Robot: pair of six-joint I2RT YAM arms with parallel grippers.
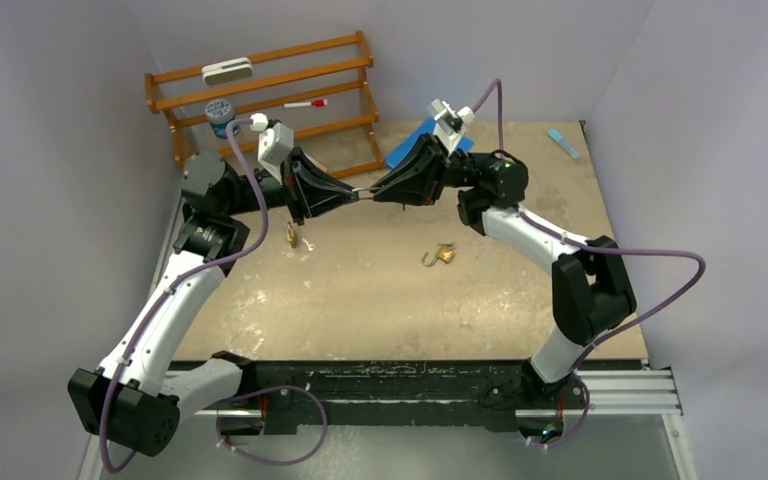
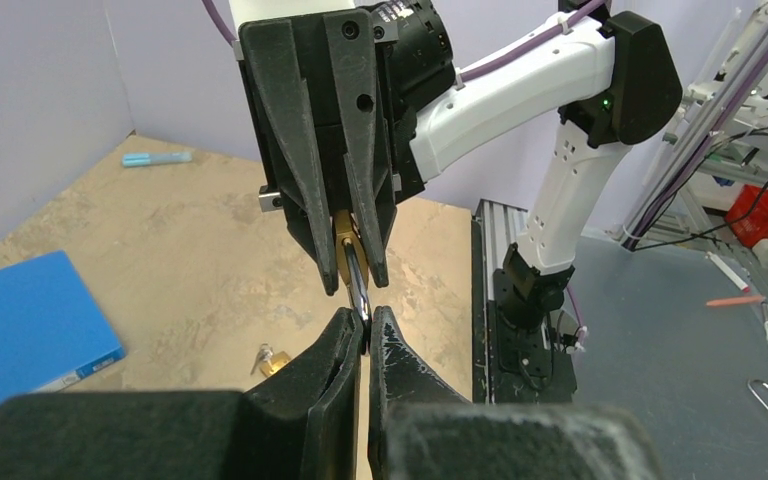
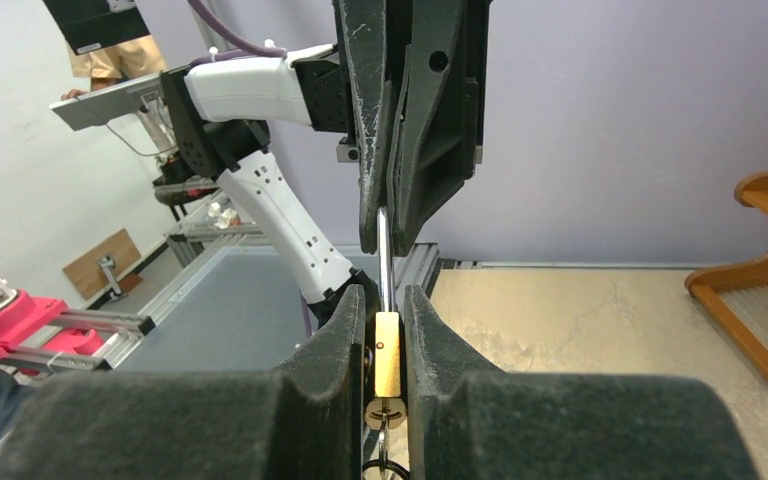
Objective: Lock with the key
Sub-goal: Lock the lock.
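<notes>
the right gripper (image 3: 385, 300) is closest, and its two black fingers squeeze a small gold padlock (image 3: 387, 365) from both sides. a thin silver bar (image 3: 384, 262) sticks up out of the padlock. the left gripper (image 2: 363, 320) pinches that silver bar, with its fingers closed tight on it. the two grippers meet tip to tip, up in the air above the far half of the desk (image 1: 380, 310), a bit left of the middle. a little ring (image 3: 385, 468) peeks out under the padlock, but i cannot tell if a key is on it.

down on the desk lies a second gold lock (image 1: 291, 236), close to the left edge and just under the left gripper. a third gold lock (image 1: 444, 255) lies near the middle of the desk. a blue book (image 1: 407, 152) lies by the far edge. a wooden rack (image 1: 260, 95) stands at the far left corner. a small light blue thing (image 1: 563, 142) lies in the far right corner.
</notes>
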